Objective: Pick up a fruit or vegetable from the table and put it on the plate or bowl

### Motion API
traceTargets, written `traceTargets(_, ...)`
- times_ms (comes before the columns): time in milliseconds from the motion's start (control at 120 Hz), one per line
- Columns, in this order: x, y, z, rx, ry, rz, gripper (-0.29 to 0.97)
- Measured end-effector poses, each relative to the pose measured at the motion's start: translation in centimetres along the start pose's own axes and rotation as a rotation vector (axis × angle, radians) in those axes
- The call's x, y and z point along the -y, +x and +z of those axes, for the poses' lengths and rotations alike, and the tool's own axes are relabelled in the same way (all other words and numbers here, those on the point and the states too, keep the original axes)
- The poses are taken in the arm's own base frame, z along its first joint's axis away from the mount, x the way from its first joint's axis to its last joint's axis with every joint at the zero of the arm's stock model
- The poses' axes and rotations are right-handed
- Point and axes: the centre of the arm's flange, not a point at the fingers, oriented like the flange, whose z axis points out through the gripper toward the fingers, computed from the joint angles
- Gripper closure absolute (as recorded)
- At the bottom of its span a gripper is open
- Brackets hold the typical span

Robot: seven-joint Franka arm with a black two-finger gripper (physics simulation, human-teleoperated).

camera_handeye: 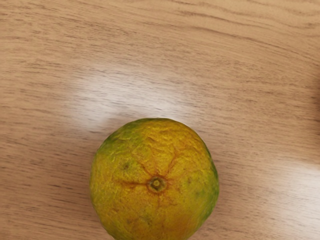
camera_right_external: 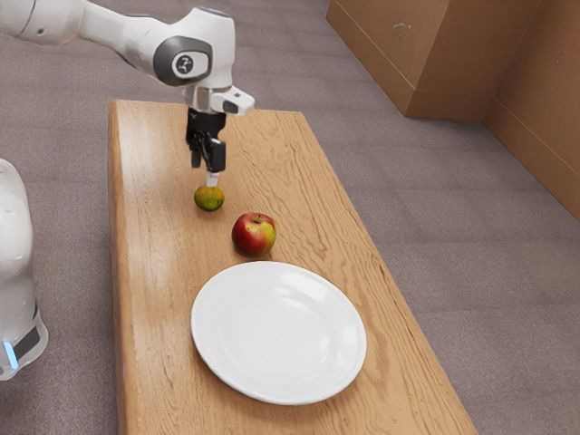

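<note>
- Citrus fruit [camera_right_external: 209,198] lies on the wooden table [camera_right_external: 145,272], directly under the black gripper [camera_right_external: 207,170], which hangs just above it, pointing straight down.
- The gripper's two fingers stand a little apart with nothing between them; the lower fingertip comes very close to the top of the fruit, and contact cannot be made out.
- In the wrist view the citrus fruit [camera_handeye: 155,180] sits right beneath the hand, on bare wood grain.
- The fruit is small and round, its skin yellow-orange with green patches around the edge, wrinkled and dimpled, with a small brown stem scar in the middle and fine creases spreading out from it.
- A red and yellow apple [camera_right_external: 254,234] stands near the fruit, between it and a round white plate [camera_right_external: 278,331].
</note>
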Motion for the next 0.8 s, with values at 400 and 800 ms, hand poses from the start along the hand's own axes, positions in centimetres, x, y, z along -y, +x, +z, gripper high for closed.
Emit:
traceTargets(400, 0.9, 3.6, 1.5, -0.063, -0.005, 0.053, 0.0)
traceTargets(800, -3.0, -0.4, 1.1, -0.069, -0.041, 0.159, 0.0)
